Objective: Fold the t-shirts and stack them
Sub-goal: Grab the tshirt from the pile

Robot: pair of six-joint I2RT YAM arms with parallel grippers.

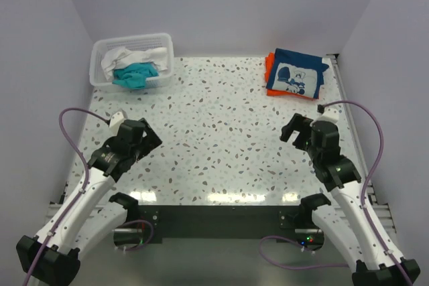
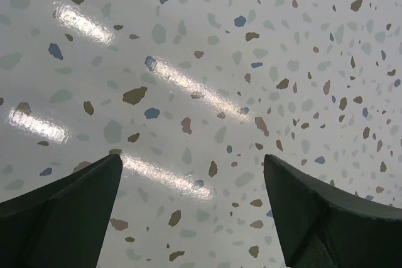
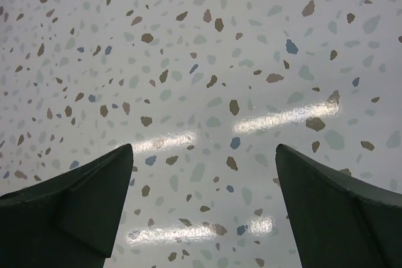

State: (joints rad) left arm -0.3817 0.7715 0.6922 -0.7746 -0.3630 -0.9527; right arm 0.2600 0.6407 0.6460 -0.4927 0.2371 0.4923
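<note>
The white mesh basket point(image 1: 165, 43) stands at the far left corner of the speckled surface point(image 1: 221, 132). Inside it lie the crumpled white t-shirt point(image 1: 124, 56) and, on the near side of it, the bunched teal t-shirt point(image 1: 136, 75). Well to the right of the basket, at the far right corner, the folded navy t-shirt point(image 1: 293, 76) with its white print lies on top of the orange t-shirt point(image 1: 269, 66), whose edge shows at the left. The left gripper point(image 2: 191, 162) hangs nearer than the basket, jaws spread wide and holding nothing. The right gripper point(image 3: 204, 150), far to the basket's right and nearer, is likewise wide apart and empty.
</note>
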